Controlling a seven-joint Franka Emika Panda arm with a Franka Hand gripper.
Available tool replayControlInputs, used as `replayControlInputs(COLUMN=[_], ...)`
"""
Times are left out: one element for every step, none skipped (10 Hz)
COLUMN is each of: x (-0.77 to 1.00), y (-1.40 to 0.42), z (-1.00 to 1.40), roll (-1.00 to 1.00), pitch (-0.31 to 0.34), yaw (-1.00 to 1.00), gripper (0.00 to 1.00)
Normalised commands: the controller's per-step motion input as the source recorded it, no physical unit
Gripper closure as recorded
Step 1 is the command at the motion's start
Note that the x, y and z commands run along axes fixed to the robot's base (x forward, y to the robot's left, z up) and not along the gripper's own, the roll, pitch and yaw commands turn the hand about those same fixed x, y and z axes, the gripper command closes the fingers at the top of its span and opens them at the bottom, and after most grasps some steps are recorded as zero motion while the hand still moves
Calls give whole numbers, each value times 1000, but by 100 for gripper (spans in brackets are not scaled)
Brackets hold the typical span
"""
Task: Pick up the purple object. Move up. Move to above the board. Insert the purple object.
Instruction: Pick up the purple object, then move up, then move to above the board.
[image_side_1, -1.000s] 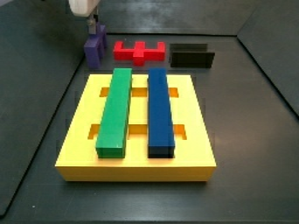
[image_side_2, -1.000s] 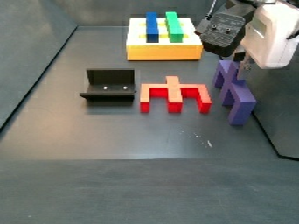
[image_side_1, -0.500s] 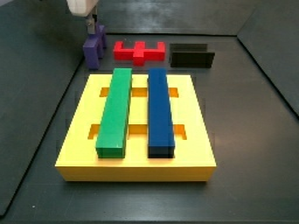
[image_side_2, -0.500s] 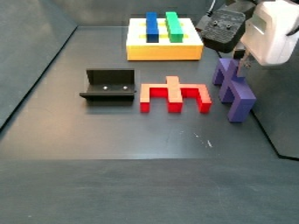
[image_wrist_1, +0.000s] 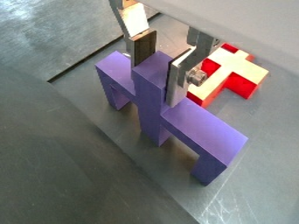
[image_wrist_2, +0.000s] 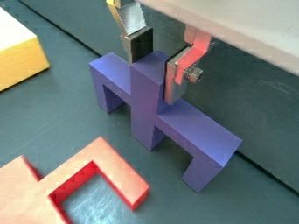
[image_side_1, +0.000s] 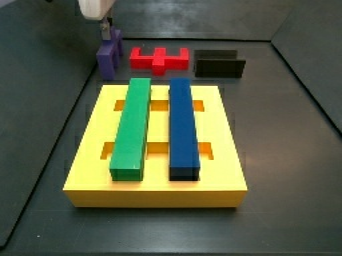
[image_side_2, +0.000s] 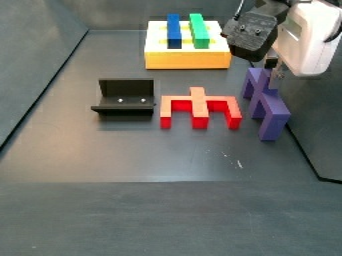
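1. Gripper (image_wrist_1: 163, 61): nearest item in both wrist views; silver finger plates with dark pads set either side of the upright stem, at its faces; closed on the stem. Also seen at (image_wrist_2: 160, 59), and in a side view at (image_side_2: 271, 68), under the white arm housing.
2. Purple object (image_wrist_1: 158, 105): lying on the dark floor, legs down, stem rising between the fingers. Also at (image_wrist_2: 155, 109); in a side view at (image_side_2: 265, 100), along the right wall of the enclosure; in a side view at (image_side_1: 107, 55), far left corner beyond the board.
3. Step in hand, as judged: pick-up, grasp stage; block not yet lifted. Next move calls for a straight rise clear of the floor before travel toward the board.
4. Red notched block (image_side_2: 199, 108): flat on the floor just beside the purple object, apart from it. Also at (image_wrist_2: 82, 179) and (image_side_1: 158, 59).
5. Fixture (image_side_2: 123, 97): dark L-shaped bracket, beyond the red block from the gripper, well apart.
6. Board (image_side_1: 87, 160): yellow slab, well apart from the purple object. Contents: green bar (image_side_1: 131, 125) and blue bar (image_side_1: 182, 127), lengthwise, side by side. Cross slots visible beside the bars, unfilled. Also at (image_side_2: 160, 58).
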Motion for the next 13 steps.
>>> replayControlInputs(x=[0, 0, 0, 0, 0, -1, -52, 5, 0, -13, -84, -34, 31], y=[0, 0, 0, 0, 0, 28, 32, 16, 0, -5, -20, -4, 5], z=[0, 0, 0, 0, 833, 818, 592, 222, 1400, 1400, 1400, 1400, 935], roll=[0, 0, 0, 0, 0, -7, -1, 19, 0, -21, -8, 11, 4], pitch=[0, 0, 0, 0, 0, 12, 57, 37, 0, 11, -3, 21, 62], yaw=[0, 0, 0, 0, 0, 40, 38, 22, 0, -7, -7, 2, 0], gripper=[100, 100, 100, 100, 100, 100, 100, 100, 100, 100, 100, 100, 100])
